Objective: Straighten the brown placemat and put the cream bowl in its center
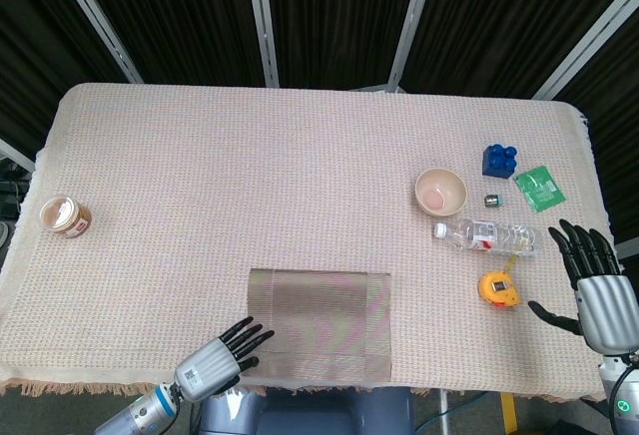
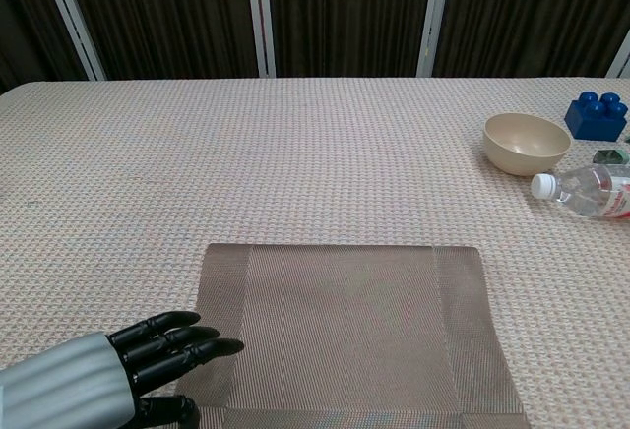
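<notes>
The step in hand is the first one: straightening the placemat (image 1: 319,323). It lies flat at the near edge of the tabletop (image 1: 250,176), and from the head view its sides look close to parallel with that edge, so any skew left to correct seems slight.

The left hand (image 2: 148,355) is empty, fingers extended and a little apart, with its fingertips (image 2: 221,347) reaching over the placemat's near left corner. Whether they press on the weave or hover just above it cannot be told from either view. The right hand (image 1: 599,285) is also empty and spread, held level well to the right of the placemat, near the tabletop's right edge.

The bowl (image 1: 440,193) stands upright, well apart from the placemat, beyond its far right corner. Just on the placemat's side of the bowl lies a bottle (image 1: 486,236) on its side, and nearer the placemat's level a yellow tape measure (image 1: 499,288).

The next move, as I judge it, calls for the left hand to settle flat on the corner and nudge or pivot the placemat square, pressing lightly so the thin mat slides rather than buckles. After that the right hand is the one placed for the bowl; it will need to reach past the bottle without knocking it, lift the bowl by the rim, and carry it to the placemat's middle.
</notes>
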You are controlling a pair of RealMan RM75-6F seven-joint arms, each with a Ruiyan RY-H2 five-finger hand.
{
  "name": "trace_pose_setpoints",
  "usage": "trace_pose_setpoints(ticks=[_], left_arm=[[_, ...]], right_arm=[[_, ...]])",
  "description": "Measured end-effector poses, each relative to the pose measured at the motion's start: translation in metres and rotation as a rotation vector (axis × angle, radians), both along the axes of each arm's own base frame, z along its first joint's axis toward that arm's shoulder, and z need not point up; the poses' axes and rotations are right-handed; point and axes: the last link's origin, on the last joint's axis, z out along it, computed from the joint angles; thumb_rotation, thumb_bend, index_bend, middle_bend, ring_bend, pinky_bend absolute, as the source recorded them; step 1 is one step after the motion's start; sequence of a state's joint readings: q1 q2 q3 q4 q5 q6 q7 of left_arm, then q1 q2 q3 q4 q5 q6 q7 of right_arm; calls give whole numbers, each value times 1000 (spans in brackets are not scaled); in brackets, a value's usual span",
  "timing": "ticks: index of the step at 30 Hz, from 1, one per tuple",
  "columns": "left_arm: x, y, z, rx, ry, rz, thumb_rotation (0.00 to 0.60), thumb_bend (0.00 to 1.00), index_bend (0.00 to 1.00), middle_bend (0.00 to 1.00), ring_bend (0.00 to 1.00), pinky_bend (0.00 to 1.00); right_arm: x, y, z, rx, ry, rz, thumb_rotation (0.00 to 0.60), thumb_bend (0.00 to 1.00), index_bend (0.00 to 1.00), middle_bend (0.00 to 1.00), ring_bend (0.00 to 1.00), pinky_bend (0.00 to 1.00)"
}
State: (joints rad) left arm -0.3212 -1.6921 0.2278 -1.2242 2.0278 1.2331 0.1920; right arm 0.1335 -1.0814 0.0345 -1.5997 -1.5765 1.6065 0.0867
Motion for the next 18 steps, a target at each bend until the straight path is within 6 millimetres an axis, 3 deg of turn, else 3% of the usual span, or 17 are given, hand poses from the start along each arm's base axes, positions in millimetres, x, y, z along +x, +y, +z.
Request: trace_pose_setpoints(ticks=[18], left_arm=[[1,5,-11,-8,-25,-12,600,500,513,0,0,0]], right_arm=[[-1,0,1,1,-1,0,600,0,6,0,0,0]])
